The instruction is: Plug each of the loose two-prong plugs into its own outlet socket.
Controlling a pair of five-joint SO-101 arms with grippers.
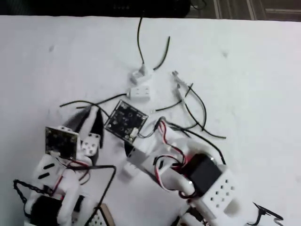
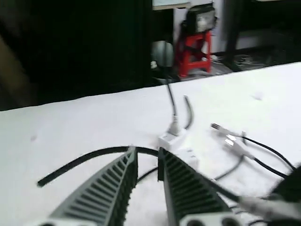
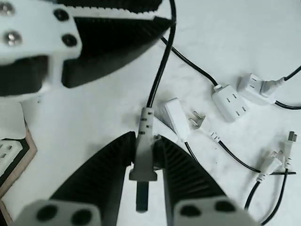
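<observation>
My right gripper (image 3: 144,141) is shut on a grey plug (image 3: 143,162); its black cable (image 3: 157,80) runs up past the left gripper's black fingers (image 3: 117,40). A white two-prong plug (image 3: 175,117) lies just beyond the grey plug. Farther off sit two white outlet sockets (image 3: 230,103) (image 3: 256,88); the high view has them mid-table (image 1: 140,92) (image 1: 141,74). Two loose plugs (image 1: 181,81) lie to their right. My left gripper (image 2: 146,157) (image 1: 90,117) hovers low with a narrow gap between its fingers. A black cable (image 2: 84,160) on the table passes under its tips.
Black cables (image 1: 197,113) loop across the table's centre right. A wooden block (image 1: 106,214) sits at the front edge beside the left arm. The right arm's white body (image 1: 207,186) fills the front right. The table's back edge (image 1: 70,18) borders a dark area.
</observation>
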